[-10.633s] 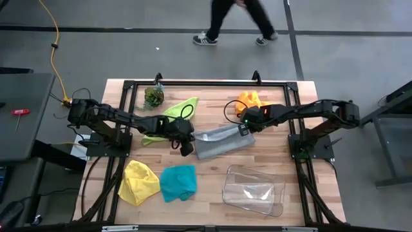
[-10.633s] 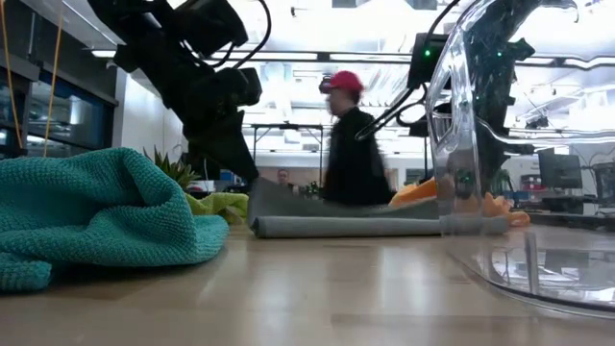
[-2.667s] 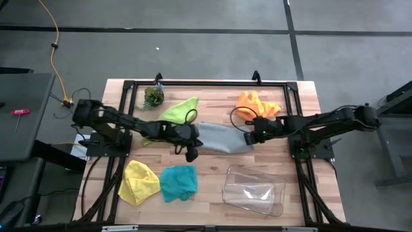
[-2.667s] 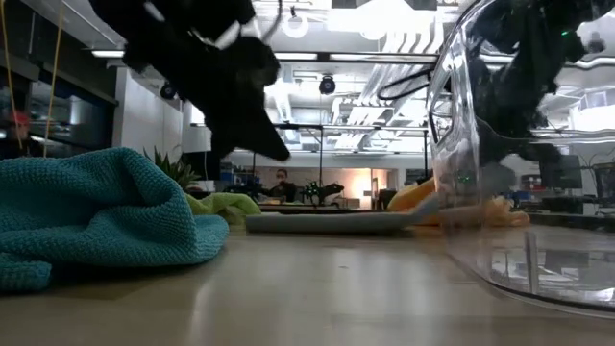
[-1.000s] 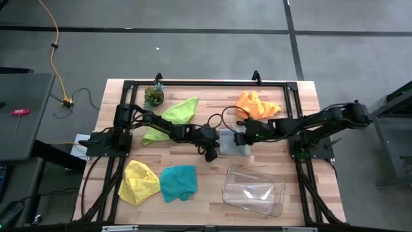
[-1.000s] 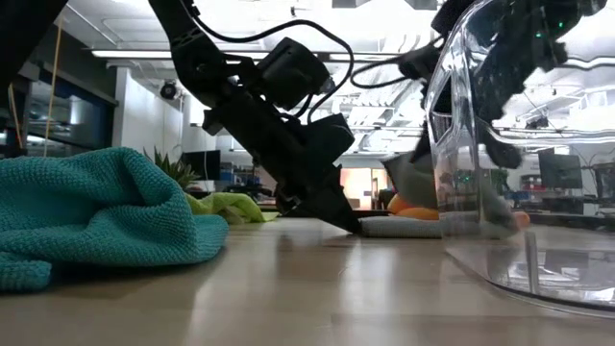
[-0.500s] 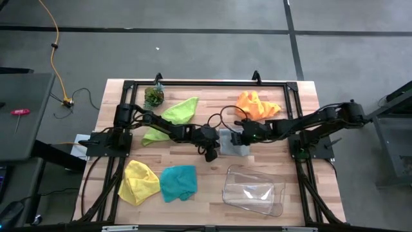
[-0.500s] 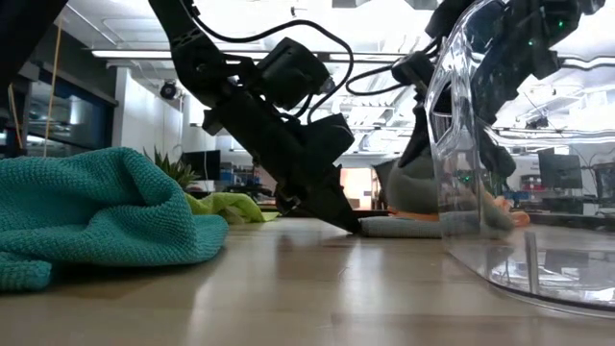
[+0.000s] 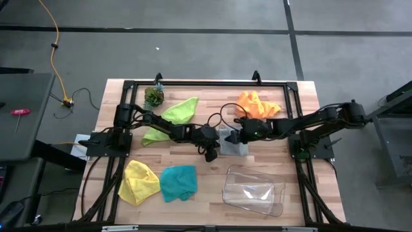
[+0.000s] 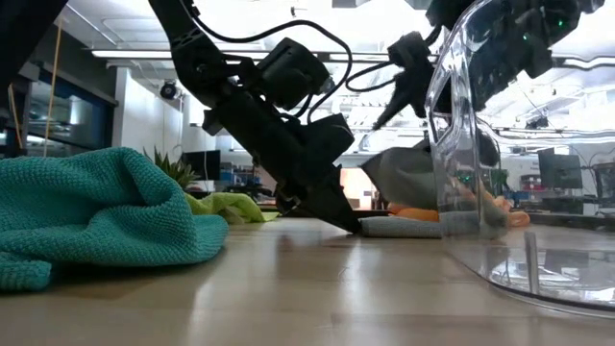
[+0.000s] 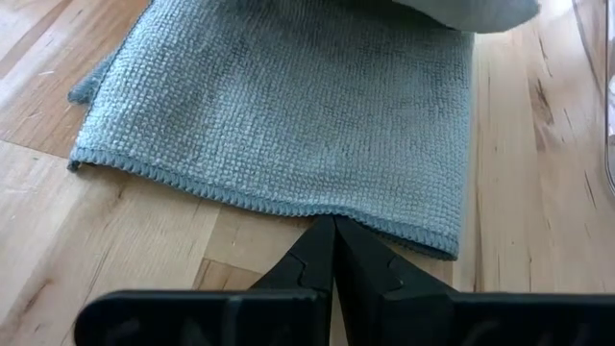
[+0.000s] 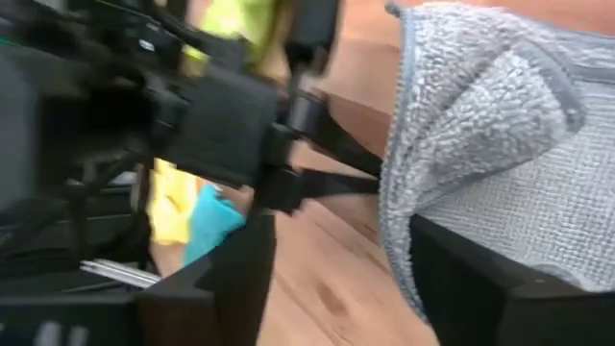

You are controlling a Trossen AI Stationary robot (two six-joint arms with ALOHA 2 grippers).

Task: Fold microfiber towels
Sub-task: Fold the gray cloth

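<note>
The grey towel [image 9: 234,147] lies folded on the table's middle, and its upper layer [image 10: 408,173] is raised. My left gripper [image 9: 215,148] is shut, with its tips at the towel's left hemmed edge. My right gripper [image 9: 243,136] is over the towel's right part and open at the raised layer. The lime green towel [image 9: 175,114] and the orange towel [image 9: 257,103] lie crumpled at the back. The yellow towel [image 9: 140,182] and the teal towel [image 9: 178,182] lie crumpled at the front left. My left gripper sets its shut fingertips [image 11: 333,231] on the grey towel's hemmed edge [image 11: 288,207], slanting down from the table's left. The towel's lower layer lies flat on the table there. My right gripper is opening at the upper layer's edge [image 12: 399,221]. It comes from the table's right. That layer is lifted clear and curls over above the lower layer.
The clear plastic tray [image 9: 278,205] stands at the front right, close to the low camera [image 10: 538,192]. A small leafy clump [image 9: 153,96] sits at the back left. Bare wood shows at the front centre, between the teal towel and the tray.
My right gripper has gone toward the table's left and a little up with the grey towel's upper layer. That layer has risen and swung over toward the left edge. The lower layer has stayed flat under my left gripper's tips.
</note>
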